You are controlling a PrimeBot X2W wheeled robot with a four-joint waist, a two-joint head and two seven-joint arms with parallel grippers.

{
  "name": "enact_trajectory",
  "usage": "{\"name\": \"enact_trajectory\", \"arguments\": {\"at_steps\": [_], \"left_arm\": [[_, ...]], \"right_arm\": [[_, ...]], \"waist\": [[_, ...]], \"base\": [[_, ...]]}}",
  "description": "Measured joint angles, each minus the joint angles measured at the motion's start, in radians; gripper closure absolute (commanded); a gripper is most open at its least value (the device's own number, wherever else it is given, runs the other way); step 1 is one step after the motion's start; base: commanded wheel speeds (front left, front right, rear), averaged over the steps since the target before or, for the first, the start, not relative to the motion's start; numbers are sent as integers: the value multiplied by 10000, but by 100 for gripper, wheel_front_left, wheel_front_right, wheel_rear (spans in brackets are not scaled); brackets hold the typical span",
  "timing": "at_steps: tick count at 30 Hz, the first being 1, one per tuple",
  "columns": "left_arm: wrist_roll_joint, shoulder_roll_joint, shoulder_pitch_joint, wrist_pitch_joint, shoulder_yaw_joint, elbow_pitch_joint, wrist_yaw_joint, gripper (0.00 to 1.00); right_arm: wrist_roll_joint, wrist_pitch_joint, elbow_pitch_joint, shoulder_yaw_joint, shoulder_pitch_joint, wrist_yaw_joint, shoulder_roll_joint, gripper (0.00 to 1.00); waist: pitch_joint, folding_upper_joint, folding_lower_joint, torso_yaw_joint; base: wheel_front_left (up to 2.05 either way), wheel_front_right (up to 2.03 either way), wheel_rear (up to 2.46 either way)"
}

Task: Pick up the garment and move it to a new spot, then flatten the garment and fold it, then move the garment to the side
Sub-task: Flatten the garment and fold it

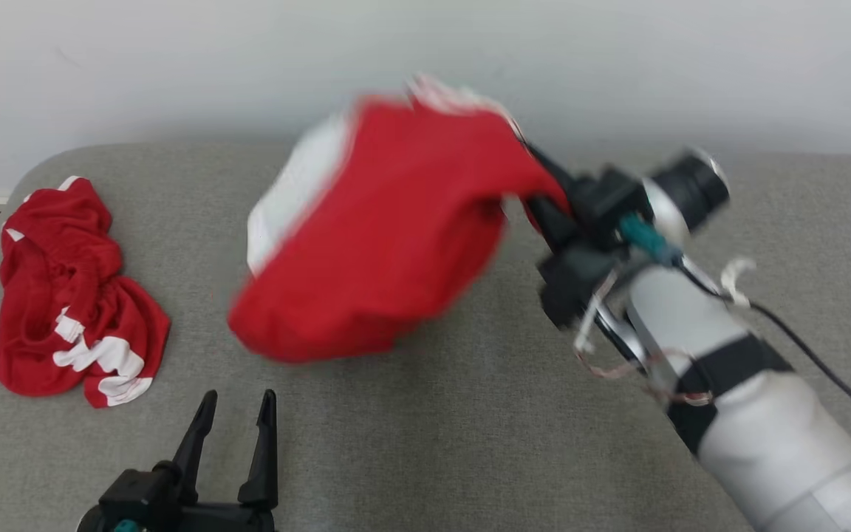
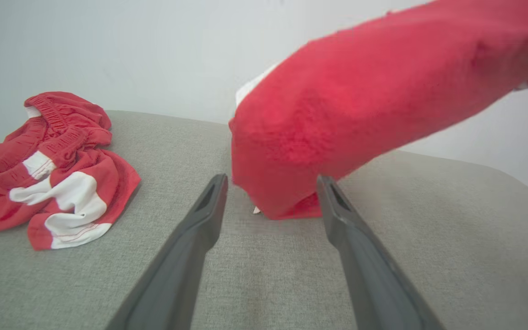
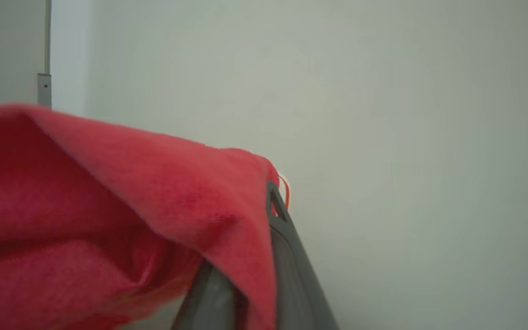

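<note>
A red garment (image 1: 381, 229) with white panels hangs in the air above the middle of the grey table (image 1: 470, 428), blurred by motion. My right gripper (image 1: 536, 185) is shut on its upper right edge, and the cloth drapes leftward and down from the fingers. Red cloth (image 3: 122, 220) lies over the gripper's fingers (image 3: 282, 238) in the right wrist view, against a pale wall. My left gripper (image 1: 237, 414) stands open near the table's front edge, below and left of the hanging cloth. Between its fingers (image 2: 200, 224) the garment's lower end (image 2: 291, 151) shows, just above the table.
A second red and white garment (image 1: 71, 295) lies crumpled at the table's left end, also seen as a heap (image 2: 53, 169) in the left wrist view. A pale wall (image 1: 174, 66) stands behind the table. The right forearm (image 1: 750, 399) crosses the table's right side.
</note>
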Motion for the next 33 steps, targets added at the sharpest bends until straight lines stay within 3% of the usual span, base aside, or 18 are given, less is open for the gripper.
{"name": "enact_trajectory", "arguments": {"at_steps": [5, 11, 12, 13, 14, 22, 33], "left_arm": [[2, 0, -123, 2, 6, -4, 4, 0], [31, -2, -225, 0, 104, -2, 8, 0], [31, -2, -226, 0, 138, 6, 8, 0], [31, -2, -226, 0, 169, 8, 10, 0], [31, -2, -224, 0, 184, 8, 8, 0], [31, -2, -117, 0, 240, 13, 8, 0], [36, -2, 159, 0, 366, -50, 36, 0]], "right_arm": [[134, 36, 1283, 61, 1284, 0, -625, 100], [203, 69, 1948, -219, 2097, 0, -999, 100], [209, 134, 2057, -278, 2253, 0, -1049, 86], [245, 224, 2174, -330, 2415, 0, -1080, 59], [320, 462, 2295, -372, 2561, 0, -1095, 0], [1231, 1473, 1827, -612, 3582, 0, -1390, 0], [1971, 4529, -1764, -2151, 4580, 0, -3308, 0]], "waist": [[139, 0, 0, -219], [243, -1, 0, -499], [241, 0, 0, -541], [229, 0, 0, -578], [202, 0, 0, -606], [-89, -1, -1, -704], [-315, -1, -1, -798]], "base": [[0, 0, 0], [0, 0, 0], [0, 0, 0], [0, 0, 0], [0, 0, 0], [0, 0, 0], [0, 0, 0]]}}
